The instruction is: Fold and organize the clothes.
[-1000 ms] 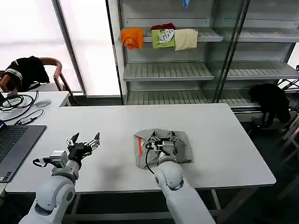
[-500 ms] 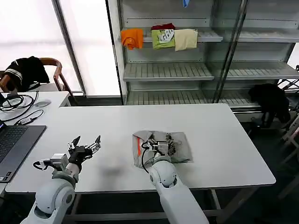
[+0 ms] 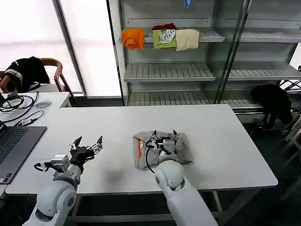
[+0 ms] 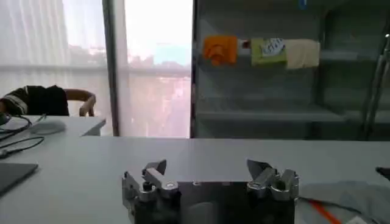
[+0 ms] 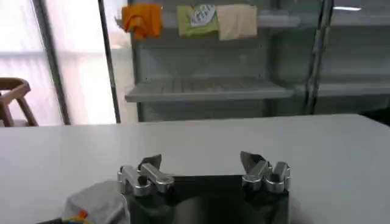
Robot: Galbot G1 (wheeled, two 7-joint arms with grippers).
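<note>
The shirt lies folded near the tabletop's middle, under the right gripper, whose fingers are spread wide and empty. Dropping carelessly could snag and undo the fold. The left gripper, also spread and empty, waits well apart.

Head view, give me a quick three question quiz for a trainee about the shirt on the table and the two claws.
1. True or false: the folded grey shirt lies on the white table with an orange strip showing at its left edge.
2. Which claw is over the shirt? A) left claw B) right claw
3. Fill in: both claws have their fingers ____.

Key: 1 true. 2 B; the left claw hovers over bare table, apart from the shirt. 3 open; both wrist views show the fingers spread with nothing between them.
</note>
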